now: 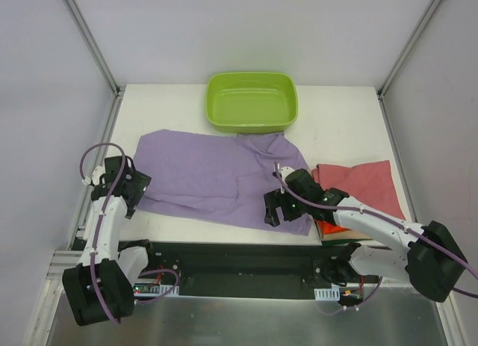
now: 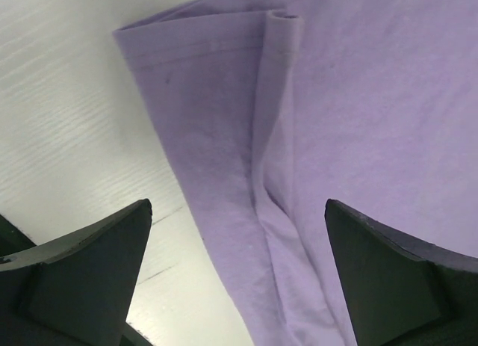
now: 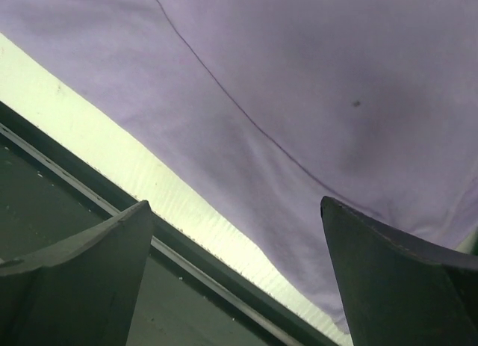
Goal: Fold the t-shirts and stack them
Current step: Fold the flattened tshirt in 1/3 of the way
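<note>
Table [image 1: 340, 122]: white, walled on three sides, carrying everything below.
Lilac shirt [image 1: 209, 178]: spread flat across the middle of the table, unfolded and lightly creased. Its far right corner touches the tub, and its near right corner stops just short of the table's front edge.
Tub [image 1: 252, 75]: lime green, at the far edge in the middle, nothing visible inside.
Red shirt [image 1: 366, 185]: a folded rectangle on the right side, just beside the lilac shirt, lying on top of a small stack.
Orange shirt [image 1: 326, 228]: only a thin edge shows under the red one at the stack's near left corner (what else lies beneath cannot be told).
Left gripper [image 2: 235, 208]: low over the lilac shirt's left end, where the hem is doubled over into a narrow roll. The jaws are spread wide and hold nothing; whether the fingers touch the cloth cannot be told.
Right gripper [image 3: 235, 208]: over the lilac shirt's near right edge, beside the front edge of the table and close to the red shirt. Its jaws are also spread wide, with nothing gripped.
</note>
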You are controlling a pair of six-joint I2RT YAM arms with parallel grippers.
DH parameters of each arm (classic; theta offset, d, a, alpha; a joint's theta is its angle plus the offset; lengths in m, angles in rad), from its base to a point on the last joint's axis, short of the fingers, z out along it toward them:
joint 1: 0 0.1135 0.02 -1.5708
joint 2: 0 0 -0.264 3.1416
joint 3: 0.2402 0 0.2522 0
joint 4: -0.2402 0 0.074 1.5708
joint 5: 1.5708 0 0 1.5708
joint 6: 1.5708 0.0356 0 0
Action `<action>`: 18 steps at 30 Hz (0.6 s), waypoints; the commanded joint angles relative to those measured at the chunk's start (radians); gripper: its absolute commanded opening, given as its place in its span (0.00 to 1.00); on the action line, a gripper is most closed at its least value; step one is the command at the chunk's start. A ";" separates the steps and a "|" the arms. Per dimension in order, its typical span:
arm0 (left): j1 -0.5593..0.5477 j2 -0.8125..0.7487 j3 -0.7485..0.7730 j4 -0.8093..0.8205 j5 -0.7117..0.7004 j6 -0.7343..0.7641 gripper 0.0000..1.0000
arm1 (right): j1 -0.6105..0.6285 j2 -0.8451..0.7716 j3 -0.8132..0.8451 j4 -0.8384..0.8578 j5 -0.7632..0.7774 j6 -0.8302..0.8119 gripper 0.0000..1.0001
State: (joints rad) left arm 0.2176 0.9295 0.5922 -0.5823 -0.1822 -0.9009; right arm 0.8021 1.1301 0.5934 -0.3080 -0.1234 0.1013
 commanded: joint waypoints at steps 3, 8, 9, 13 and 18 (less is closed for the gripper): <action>0.005 0.121 0.089 0.018 0.104 0.016 0.99 | 0.002 0.092 0.031 0.136 -0.051 -0.121 0.96; -0.001 0.253 0.132 0.027 0.122 0.020 0.84 | -0.020 0.168 0.032 0.124 -0.047 -0.146 0.96; -0.004 0.267 0.132 0.029 0.110 0.017 0.81 | -0.032 0.181 0.032 0.124 -0.071 -0.146 0.96; -0.012 0.295 0.139 0.029 0.070 0.010 0.68 | -0.082 0.221 0.014 0.150 -0.140 -0.138 0.96; -0.029 0.345 0.165 0.029 0.038 0.003 0.49 | -0.107 0.246 0.003 0.153 -0.157 -0.138 0.96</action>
State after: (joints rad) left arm 0.2054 1.2427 0.7071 -0.5476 -0.0956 -0.8986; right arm 0.7116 1.3323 0.6125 -0.1471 -0.2569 -0.0185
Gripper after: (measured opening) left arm 0.568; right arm 0.960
